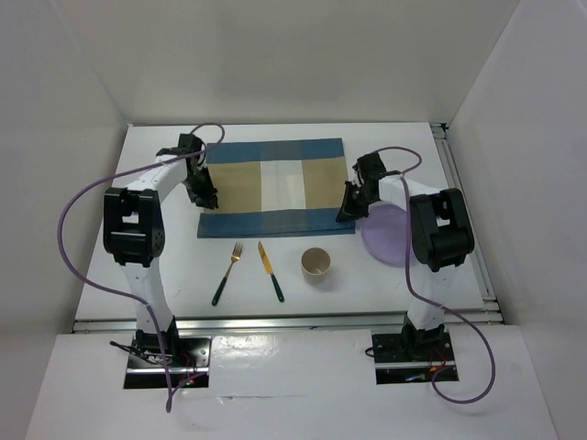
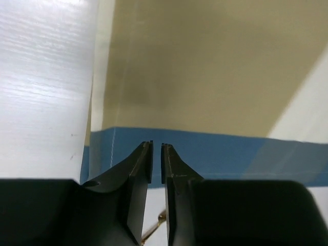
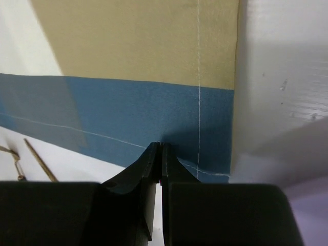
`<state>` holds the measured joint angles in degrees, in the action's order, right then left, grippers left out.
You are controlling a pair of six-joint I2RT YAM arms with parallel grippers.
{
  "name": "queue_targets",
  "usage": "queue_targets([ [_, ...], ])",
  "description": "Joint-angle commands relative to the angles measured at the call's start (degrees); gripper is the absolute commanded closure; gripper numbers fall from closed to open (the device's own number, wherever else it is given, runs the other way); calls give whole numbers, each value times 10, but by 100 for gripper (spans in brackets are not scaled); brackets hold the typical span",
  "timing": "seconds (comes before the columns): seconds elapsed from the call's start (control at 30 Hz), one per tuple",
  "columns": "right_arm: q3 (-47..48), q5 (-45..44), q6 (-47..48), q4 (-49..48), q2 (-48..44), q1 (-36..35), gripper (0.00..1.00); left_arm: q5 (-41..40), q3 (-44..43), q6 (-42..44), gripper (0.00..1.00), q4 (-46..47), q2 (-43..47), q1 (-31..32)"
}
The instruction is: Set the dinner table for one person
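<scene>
The blue-and-tan striped placemat (image 1: 275, 188) lies flat at the back middle of the white dinner table (image 1: 147, 247). My left gripper (image 1: 204, 194) is low at the mat's left front corner. In the left wrist view its jaws (image 2: 157, 146) stand over the blue band (image 2: 230, 154) with a narrow gap and nothing in it. My right gripper (image 1: 348, 209) is at the mat's right front corner. In the right wrist view its jaws (image 3: 161, 146) are pressed together on the blue front band (image 3: 102, 113), with nothing between them.
In front of the mat lie a gold fork (image 1: 227, 273) and a gold knife (image 1: 271, 272), both with dark handles, and a small tan cup (image 1: 316, 265) stands beside them. A lilac plate (image 1: 390, 236) sits to the right, partly under the right arm. Metal rails line the table's edges.
</scene>
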<state>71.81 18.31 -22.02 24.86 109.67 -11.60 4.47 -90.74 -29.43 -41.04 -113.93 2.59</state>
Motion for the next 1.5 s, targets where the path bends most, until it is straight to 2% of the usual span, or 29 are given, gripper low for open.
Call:
queue_targets([
  [0.0, 8, -13, -8, -3, 14, -12, 94, 8, 21, -16, 70, -12, -34, -7],
  [0.2, -68, -53, -25, -10, -7, -12, 98, 8, 69, -21, 70, -5, -52, -7],
  [0.47, -163, -109, -43, -10, -70, -7, 98, 33, 173, -26, 71, 29, -18, -7],
  [0.73, -158, -127, -50, 3, -95, -7, 98, 20, 190, -26, 71, 19, 13, 8],
  [0.83, -123, -103, -44, 27, -146, -7, 98, -1, 166, -20, 64, -5, 40, 8],
  [0.9, -79, -98, -44, 52, -170, -7, 91, -14, 117, -20, 56, -26, 60, 8],
  [0.93, -63, -93, -38, 59, -182, -7, 75, -14, 98, -15, 53, -36, 65, 8],
  [0.97, -38, -93, -38, 72, -203, -7, 62, -14, 61, -15, 48, -54, 75, 8],
  [1.07, -31, -61, -33, 84, -234, -24, 33, -14, 15, -9, 43, -78, 84, 8],
  [1.27, -76, -70, -21, 151, -299, -118, 13, 0, -37, -4, 40, -99, 97, 14],
  [1.37, -110, -87, -33, 172, -332, -155, 13, -16, -50, 2, 40, -84, 76, 14],
  [1.47, -134, -93, -40, 186, -349, -185, 16, -36, -97, -4, 40, -93, 12, 14],
])
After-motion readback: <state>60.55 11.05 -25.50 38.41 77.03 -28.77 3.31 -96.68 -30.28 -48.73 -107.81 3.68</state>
